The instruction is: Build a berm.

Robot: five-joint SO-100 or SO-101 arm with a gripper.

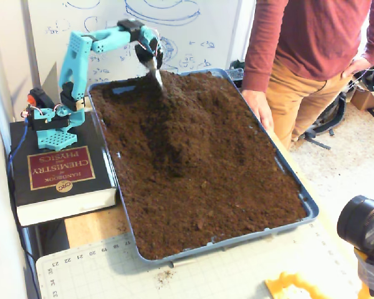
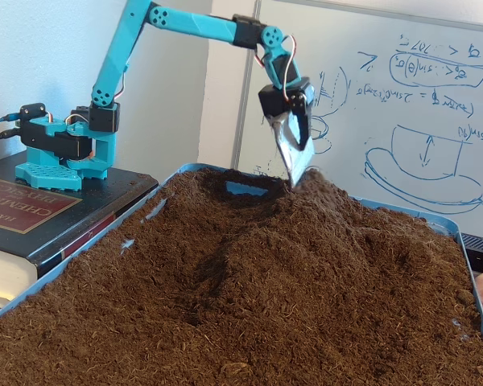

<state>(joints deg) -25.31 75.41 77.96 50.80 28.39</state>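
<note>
The berm (image 1: 174, 121) (image 2: 306, 233) is lying as a raised ridge of dark soil along the far half of the blue tray (image 1: 302, 199) (image 2: 402, 211), sloping down to flatter soil around it. The fingers (image 1: 158, 76) (image 2: 298, 170) are hanging just above the ridge's far end, pointing down; whether they are clenched or released, I cannot tell. The teal arm's base is sitting on a thick book (image 1: 56, 177) (image 2: 32, 213) beside the tray. A person (image 1: 305, 56) is standing at the tray's opposite side.
</note>
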